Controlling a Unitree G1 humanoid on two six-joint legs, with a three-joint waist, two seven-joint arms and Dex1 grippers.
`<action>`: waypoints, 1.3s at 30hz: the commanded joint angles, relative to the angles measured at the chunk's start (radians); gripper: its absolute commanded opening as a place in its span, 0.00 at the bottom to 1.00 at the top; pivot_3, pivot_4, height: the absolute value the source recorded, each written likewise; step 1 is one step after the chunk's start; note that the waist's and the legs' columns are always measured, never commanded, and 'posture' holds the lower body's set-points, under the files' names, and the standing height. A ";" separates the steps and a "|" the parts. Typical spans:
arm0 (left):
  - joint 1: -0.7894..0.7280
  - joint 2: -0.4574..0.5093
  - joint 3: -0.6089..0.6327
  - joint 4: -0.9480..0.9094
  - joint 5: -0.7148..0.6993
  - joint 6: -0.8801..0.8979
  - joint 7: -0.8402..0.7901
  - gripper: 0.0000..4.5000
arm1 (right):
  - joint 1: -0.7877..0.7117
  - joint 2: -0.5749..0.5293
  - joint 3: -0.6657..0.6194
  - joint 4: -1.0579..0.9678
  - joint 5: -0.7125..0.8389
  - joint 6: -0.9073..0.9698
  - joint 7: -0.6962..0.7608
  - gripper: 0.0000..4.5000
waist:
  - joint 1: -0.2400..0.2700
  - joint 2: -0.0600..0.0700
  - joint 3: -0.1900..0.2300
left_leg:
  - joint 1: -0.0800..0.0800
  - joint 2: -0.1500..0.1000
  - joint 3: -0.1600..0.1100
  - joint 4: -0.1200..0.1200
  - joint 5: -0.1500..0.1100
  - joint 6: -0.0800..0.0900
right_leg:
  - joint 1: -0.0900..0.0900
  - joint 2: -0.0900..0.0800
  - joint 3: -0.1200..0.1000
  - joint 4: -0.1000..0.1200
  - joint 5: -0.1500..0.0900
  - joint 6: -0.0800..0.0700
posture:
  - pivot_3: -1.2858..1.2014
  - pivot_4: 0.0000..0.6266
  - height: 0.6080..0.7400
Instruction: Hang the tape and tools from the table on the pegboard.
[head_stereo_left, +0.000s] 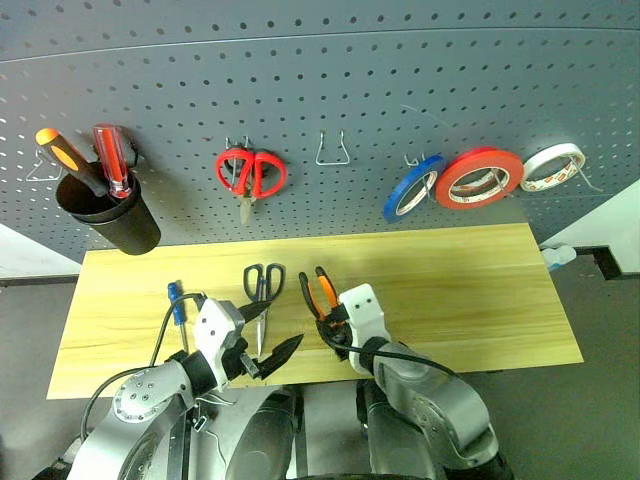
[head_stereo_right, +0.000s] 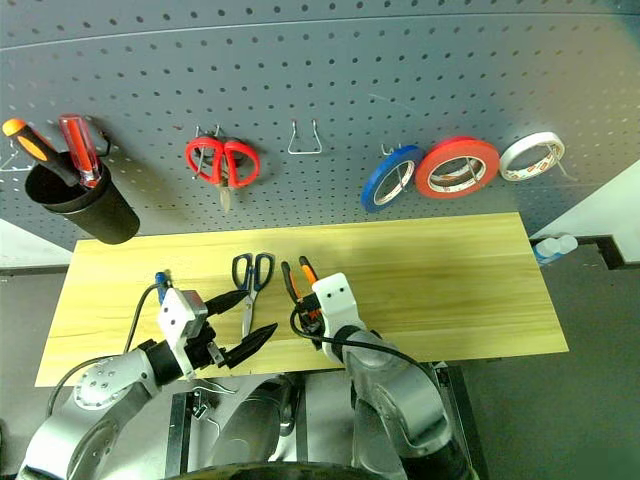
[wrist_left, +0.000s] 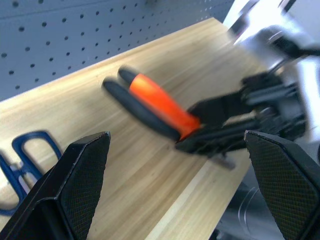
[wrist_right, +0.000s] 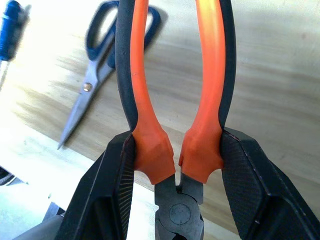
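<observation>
I have the orange-and-black-handled pliers (wrist_right: 175, 100) clamped in my right hand (wrist_right: 175, 160), low at centre frame over the light wooden table (head_stereo_left: 450, 280). I'd keep the handles squeezed level and aim for the empty metal hook (head_stereo_left: 332, 150) on the dark grey pegboard (head_stereo_left: 320, 80). My left hand (head_stereo_left: 268, 335) hangs wide open, empty. My right wrist view shows the pads gripping beside the pliers' joint; the head views hide that.

Red-handled scissors (head_stereo_left: 251, 173), red-orange roll (head_stereo_left: 479, 178), white roll (head_stereo_left: 553, 166), black cup (head_stereo_left: 112, 215) with two screwdrivers (head_stereo_left: 90, 163).
</observation>
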 joint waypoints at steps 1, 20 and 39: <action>-0.019 -0.001 -0.005 0.007 0.004 -0.031 -0.019 1.00 | 0.033 -0.012 0.001 -0.077 0.013 -0.072 0.042 0.47 | -0.001 -0.001 0.000 | 0.000 0.000 0.000 0.000 0.000 0.000 | 0.000 0.000 0.000 0.000 0.000 0.000 | 0.54 0.44 0.85; -0.092 -0.028 0.018 0.122 0.004 -0.174 -0.091 1.00 | 0.133 -0.043 -0.036 -0.213 0.028 -0.575 0.216 0.47 | 0.002 -0.010 -0.011 | 0.001 0.000 0.000 0.002 0.001 -0.001 | 0.002 0.000 0.000 0.002 0.000 0.000 | 0.54 0.33 0.85; -0.128 -0.081 0.032 0.171 -0.001 -0.280 -0.110 1.00 | -0.298 0.077 -0.159 -0.144 0.021 -0.620 0.142 0.47 | 0.002 -0.013 -0.042 | 0.004 0.000 0.000 0.007 0.002 -0.004 | 0.003 0.001 -0.001 0.008 0.001 -0.001 | 0.54 0.30 0.85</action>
